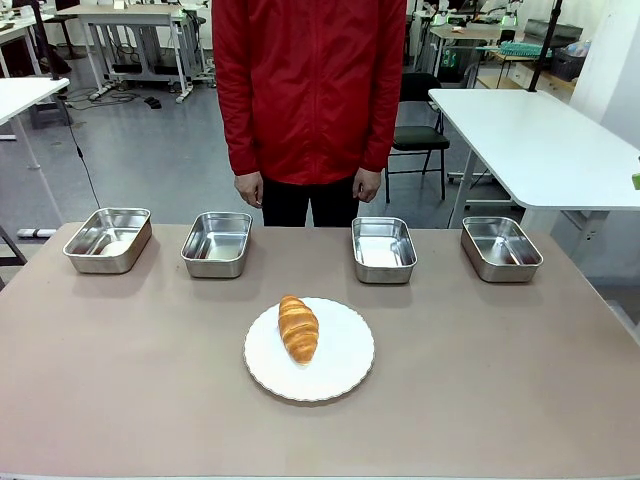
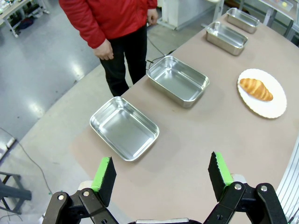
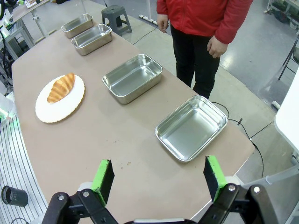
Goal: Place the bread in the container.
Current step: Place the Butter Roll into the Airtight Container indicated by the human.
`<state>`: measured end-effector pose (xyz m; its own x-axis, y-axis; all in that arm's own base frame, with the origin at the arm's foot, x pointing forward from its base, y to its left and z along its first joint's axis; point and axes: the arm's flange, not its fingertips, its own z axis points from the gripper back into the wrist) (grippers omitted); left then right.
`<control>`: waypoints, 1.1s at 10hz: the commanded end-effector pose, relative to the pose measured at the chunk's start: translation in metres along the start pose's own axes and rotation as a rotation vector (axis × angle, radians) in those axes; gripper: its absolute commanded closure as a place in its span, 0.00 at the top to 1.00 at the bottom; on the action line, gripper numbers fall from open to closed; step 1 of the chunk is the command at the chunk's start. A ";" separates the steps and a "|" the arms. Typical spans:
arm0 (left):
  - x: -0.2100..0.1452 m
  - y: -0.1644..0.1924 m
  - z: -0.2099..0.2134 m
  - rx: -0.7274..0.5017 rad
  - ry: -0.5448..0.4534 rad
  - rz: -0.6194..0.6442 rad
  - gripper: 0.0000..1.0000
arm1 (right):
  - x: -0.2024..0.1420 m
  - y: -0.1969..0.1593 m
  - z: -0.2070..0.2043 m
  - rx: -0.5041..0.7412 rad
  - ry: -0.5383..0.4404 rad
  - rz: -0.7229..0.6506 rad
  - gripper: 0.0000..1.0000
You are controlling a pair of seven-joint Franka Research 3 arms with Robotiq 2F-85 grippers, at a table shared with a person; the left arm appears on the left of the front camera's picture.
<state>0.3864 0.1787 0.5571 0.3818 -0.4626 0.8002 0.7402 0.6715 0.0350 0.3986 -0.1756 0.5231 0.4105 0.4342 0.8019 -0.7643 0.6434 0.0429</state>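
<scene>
1. The bread lies on a round white plate at the middle of the table, nearer the robot's side. It sits on the left half of the plate with one tapered end pointing across at the person.
2. Four shiny steel containers stand in a row along the far edge of the table, all beyond the plate and apart from it. From the robot's left they are the first container, the second container, the third container and the fourth container.
3. Nothing lies in any of the four. The second and third flank the plate, one to each side of it.
4. The person stands at the far side, behind the gap between the second and third containers, in a red jacket. Both hands hang down, one hand on the robot's left and the other hand on its right, both clear of the table.
5. The left jaws stand spread wide with nothing between them. Their green pads hang above the table's left end, near the first container.
6. The right jaws are likewise spread wide and hold nothing. Their green pads hang above the table's right end, near the fourth container.
7. Both pairs of jaws are well apart from the bread.
</scene>
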 end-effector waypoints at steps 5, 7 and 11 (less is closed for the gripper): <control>-0.001 0.000 0.001 0.000 -0.004 0.001 1.00 | 0.000 0.000 -0.002 0.001 -0.015 0.005 1.00; -0.001 0.000 0.001 0.000 -0.004 0.001 1.00 | 0.000 0.000 -0.002 0.001 -0.015 0.005 1.00; -0.001 0.000 0.001 0.000 -0.004 0.001 1.00 | 0.000 0.000 -0.002 0.001 -0.015 0.005 1.00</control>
<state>0.3864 0.1787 0.5571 0.3818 -0.4626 0.8002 0.7402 0.6715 0.0350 0.3986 -0.1757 0.5231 0.4105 0.4342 0.8019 -0.7643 0.6434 0.0429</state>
